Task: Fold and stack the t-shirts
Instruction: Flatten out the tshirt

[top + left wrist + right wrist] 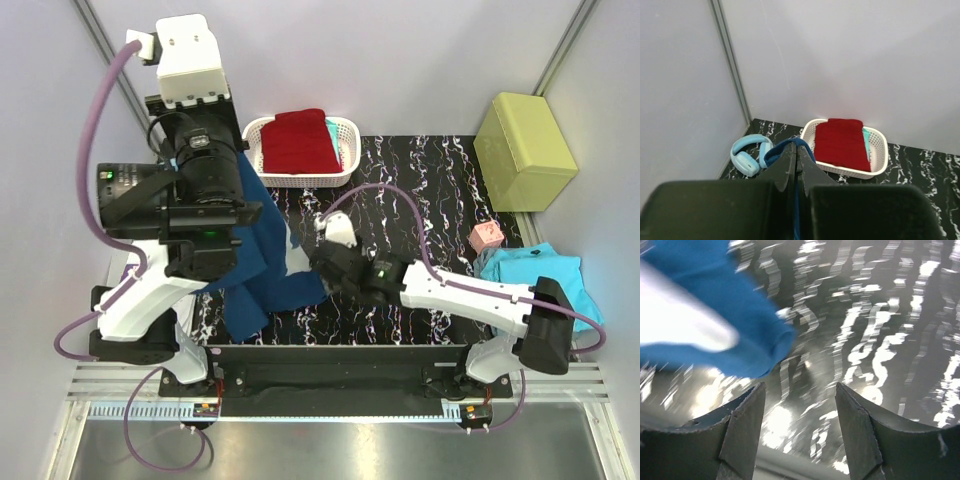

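The navy blue t-shirt hangs from my raised left arm, its lower part draped on the black marbled table. My left gripper is shut on a fold of that shirt. My right gripper sits low at the shirt's right edge, open with nothing between its fingers. In the right wrist view, the right gripper faces a blue shirt corner with a white print, just ahead and to the left. A folded dark red t-shirt lies in the white basket. A turquoise t-shirt lies crumpled at the right.
A yellow-green box stands at the back right, and a small pink cube sits beside the turquoise shirt. Light blue headphones lie left of the white basket, near the wall corner. Turquoise cloth shows beside the red shirt.
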`<state>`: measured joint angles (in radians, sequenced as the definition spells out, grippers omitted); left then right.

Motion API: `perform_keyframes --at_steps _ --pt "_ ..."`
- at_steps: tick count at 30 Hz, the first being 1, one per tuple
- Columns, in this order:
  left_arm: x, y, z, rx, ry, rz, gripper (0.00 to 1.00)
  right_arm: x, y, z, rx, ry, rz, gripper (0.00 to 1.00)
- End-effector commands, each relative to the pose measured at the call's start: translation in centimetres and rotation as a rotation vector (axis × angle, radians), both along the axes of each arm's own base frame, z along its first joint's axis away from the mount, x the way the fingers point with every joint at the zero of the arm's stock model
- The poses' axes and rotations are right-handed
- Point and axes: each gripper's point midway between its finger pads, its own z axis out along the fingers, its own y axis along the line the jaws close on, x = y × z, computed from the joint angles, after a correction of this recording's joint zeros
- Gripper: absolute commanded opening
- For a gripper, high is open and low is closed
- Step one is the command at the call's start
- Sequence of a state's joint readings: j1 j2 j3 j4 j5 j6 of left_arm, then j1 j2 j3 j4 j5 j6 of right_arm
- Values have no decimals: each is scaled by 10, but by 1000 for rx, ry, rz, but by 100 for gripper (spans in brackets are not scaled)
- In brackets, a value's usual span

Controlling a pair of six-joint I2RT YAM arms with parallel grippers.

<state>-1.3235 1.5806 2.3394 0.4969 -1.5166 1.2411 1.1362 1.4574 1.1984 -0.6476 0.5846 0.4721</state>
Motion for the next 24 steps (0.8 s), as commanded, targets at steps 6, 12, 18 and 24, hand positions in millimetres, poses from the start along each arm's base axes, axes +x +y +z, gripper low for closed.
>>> perform_keyframes --at_steps 6,12,18,24 --pt "1 18 -14 -6 59 65 0 -85 79 13 1 13 293 64" --pt "2 24 -16 -9 63 82 0 -97 115 11 12 10 407 64" --pt "1 24 -19 -10 82 89 0 -100 160 -3 15 27 471 63" --pt "1 6 -25 4 93 65 0 -114 217 -14 20 26 590 63"
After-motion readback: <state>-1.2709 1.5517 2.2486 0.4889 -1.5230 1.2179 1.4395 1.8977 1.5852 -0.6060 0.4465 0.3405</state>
